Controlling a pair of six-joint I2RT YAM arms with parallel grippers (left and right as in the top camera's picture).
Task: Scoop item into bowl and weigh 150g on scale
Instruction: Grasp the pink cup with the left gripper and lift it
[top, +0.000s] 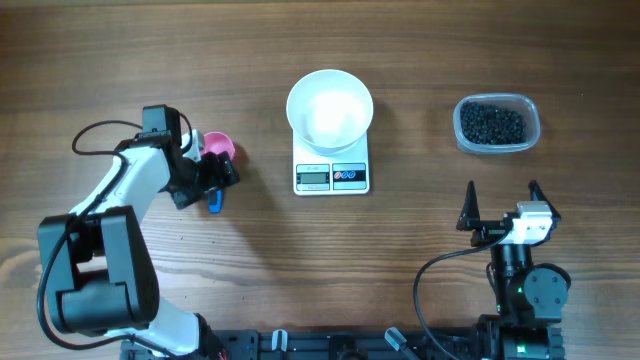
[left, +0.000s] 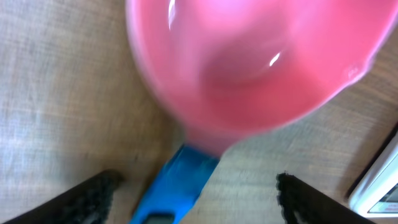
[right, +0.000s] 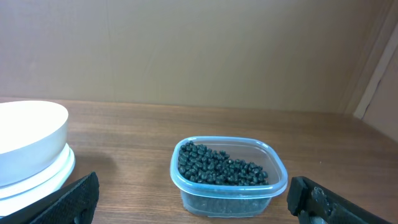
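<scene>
The left gripper (left: 196, 185), its fingers spread on both sides of the blue handle (left: 177, 186) of the pink scoop (left: 249, 62) at mid-left, should pinch that handle squarely, while the right gripper (top: 502, 190) waits spread and the item (right: 217, 167) lies in the tub (right: 227, 196) at upper right.

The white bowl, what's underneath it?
The white bowl sits on the scale. The scale's front strip shows, with its display and two buttons. The rest of its platform is covered by the bowl.
</scene>
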